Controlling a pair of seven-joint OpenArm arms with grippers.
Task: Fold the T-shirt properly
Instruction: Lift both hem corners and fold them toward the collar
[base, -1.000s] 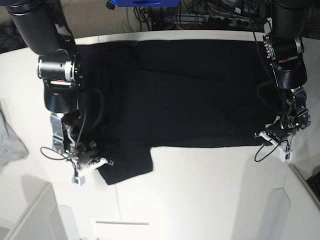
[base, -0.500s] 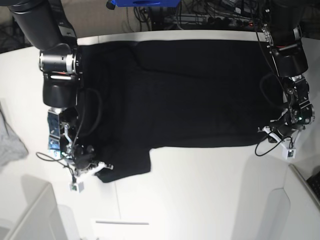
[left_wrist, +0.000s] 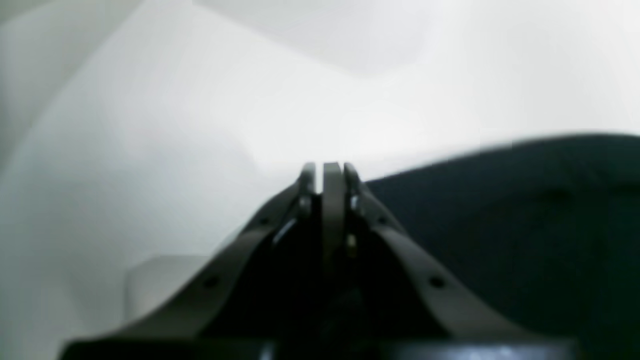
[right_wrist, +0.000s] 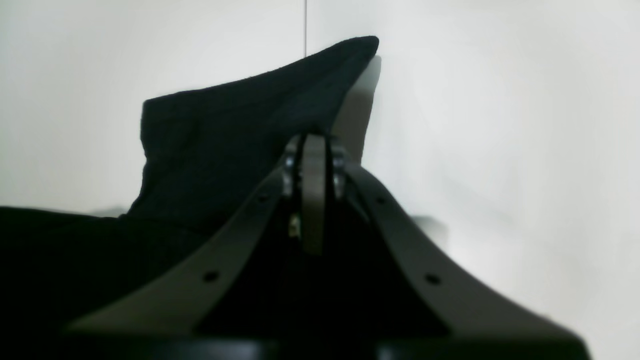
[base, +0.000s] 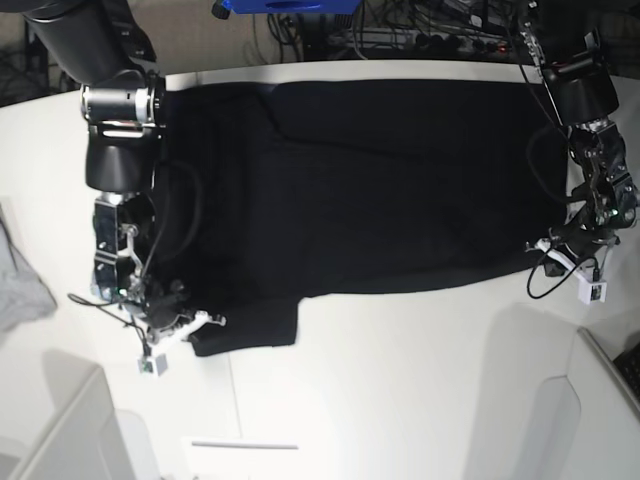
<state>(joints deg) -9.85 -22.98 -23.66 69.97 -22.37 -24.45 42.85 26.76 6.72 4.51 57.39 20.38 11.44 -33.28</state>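
Lying spread across a white table is one black T-shirt, with two robot arms at its near corners. The right gripper is clamped on the sleeve corner. The left gripper is closed at the shirt's edge; whether it pinches cloth is unclear. One grey cloth lies nearby.

This place looks like a robotics lab and not a home. Two thick black robot arms, one on each side, reach over a plain white smooth surface, and thin loose cables with small white camera modules hang at their wrists. Behind the far edge of the surface there is a tangle of dark cables and a blue plastic part, and pale grey box-shaped panels stand at the near corners.
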